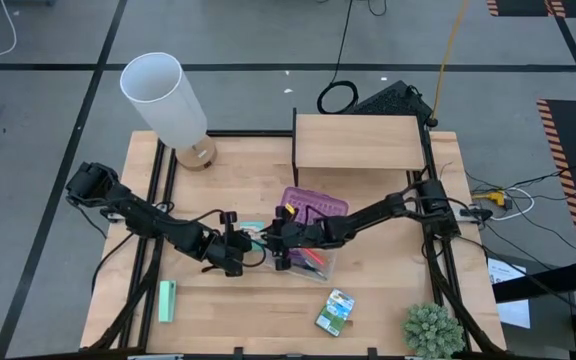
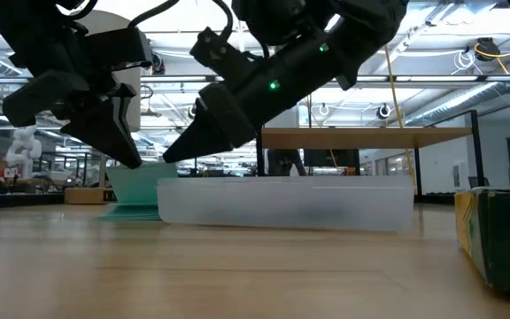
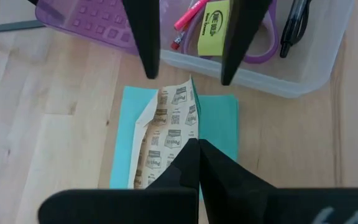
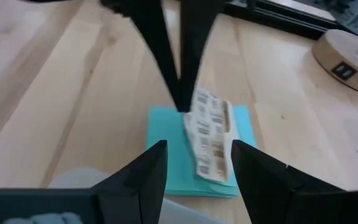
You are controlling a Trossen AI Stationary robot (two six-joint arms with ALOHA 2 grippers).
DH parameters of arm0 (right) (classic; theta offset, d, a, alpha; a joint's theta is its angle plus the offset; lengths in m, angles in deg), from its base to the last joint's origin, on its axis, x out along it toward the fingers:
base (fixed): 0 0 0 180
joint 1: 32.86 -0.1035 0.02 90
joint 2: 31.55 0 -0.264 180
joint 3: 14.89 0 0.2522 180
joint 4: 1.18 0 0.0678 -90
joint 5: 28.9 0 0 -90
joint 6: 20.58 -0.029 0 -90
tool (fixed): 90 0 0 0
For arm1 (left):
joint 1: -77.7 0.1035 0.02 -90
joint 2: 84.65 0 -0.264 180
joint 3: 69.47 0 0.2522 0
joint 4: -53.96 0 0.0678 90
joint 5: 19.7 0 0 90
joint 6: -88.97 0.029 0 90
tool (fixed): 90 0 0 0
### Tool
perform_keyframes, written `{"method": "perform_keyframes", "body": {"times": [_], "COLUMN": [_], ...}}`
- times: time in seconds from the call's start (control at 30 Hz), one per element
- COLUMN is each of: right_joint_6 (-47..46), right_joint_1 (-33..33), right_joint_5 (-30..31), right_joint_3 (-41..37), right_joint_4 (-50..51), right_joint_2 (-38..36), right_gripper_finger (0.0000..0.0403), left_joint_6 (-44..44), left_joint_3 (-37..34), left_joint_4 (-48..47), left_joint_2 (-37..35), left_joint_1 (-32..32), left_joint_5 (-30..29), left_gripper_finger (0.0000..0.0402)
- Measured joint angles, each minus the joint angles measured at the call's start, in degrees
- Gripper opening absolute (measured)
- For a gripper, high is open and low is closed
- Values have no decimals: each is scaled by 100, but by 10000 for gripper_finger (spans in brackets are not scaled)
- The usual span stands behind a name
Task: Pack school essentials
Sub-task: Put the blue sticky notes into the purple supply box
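**benchbot_fan:** Looking at the top-down shot, both arms meet mid-table, right over a teal pad (image 1: 252,231) lying flat on the wood just beside the clear case (image 1: 320,262). Which one actually has it?

**gripperguy:** The left gripper (image 3: 192,144), I'd say. Its fingers are pressed together into a point, right at the edge of the printed paper wrapper (image 3: 166,134) that's peeled up off the pad. It looks like it's pinching that flap, not the pad itself. The right gripper (image 4: 194,152) hangs over the pad's other end, the one nearest the case, with its fingers partly open and the paper flap between them.

**benchbot_fan:** And the rest of the school stuff?

**gripperguy:** A bunch is in the case: a yellow piece (image 3: 213,28), a red pencil (image 3: 188,15), the purple scissors (image 3: 263,50) and a black pen (image 3: 294,25). The purple lid (image 1: 313,204) lies touching the case on the far side. The crayon box (image 1: 335,311) lies out on the table, nearer the front edge and well apart from the case.

**benchbot_fan:** Anything else on the table?

**gripperguy:** A mint-green block (image 1: 167,300) by the front left, a white lamp (image 1: 165,98) at the back left, a wooden shelf (image 1: 356,142) at the back, and a small plant (image 1: 433,331) in the front right corner.
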Motion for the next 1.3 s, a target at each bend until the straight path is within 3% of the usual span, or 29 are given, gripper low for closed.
{"method": "perform_keyframes", "body": {"times": [0.33,0.57,1.0,1.13,1.3], "right_joint_6": [185,249,271,375,505], "right_joint_1": [87,89,90,87,76], "right_joint_5": [-397,-340,-241,-117,-23], "right_joint_3": [7,2,4,4,0], "right_joint_4": [-161,-541,-610,-618,-607], "right_joint_2": [68,426,463,463,287], "right_gripper_finger": [171,162,9,7,3], "left_joint_6": [-8,-23,-29,-265,-843], "left_joint_3": [0,0,0,0,0], "left_joint_4": [20,26,26,-31,-524], "left_joint_2": [0,0,0,-38,-512], "left_joint_1": [0,0,0,0,-137], "left_joint_5": [-1,-2,-3,-42,-83], "left_gripper_finger": [0,0,3,32,108]}}
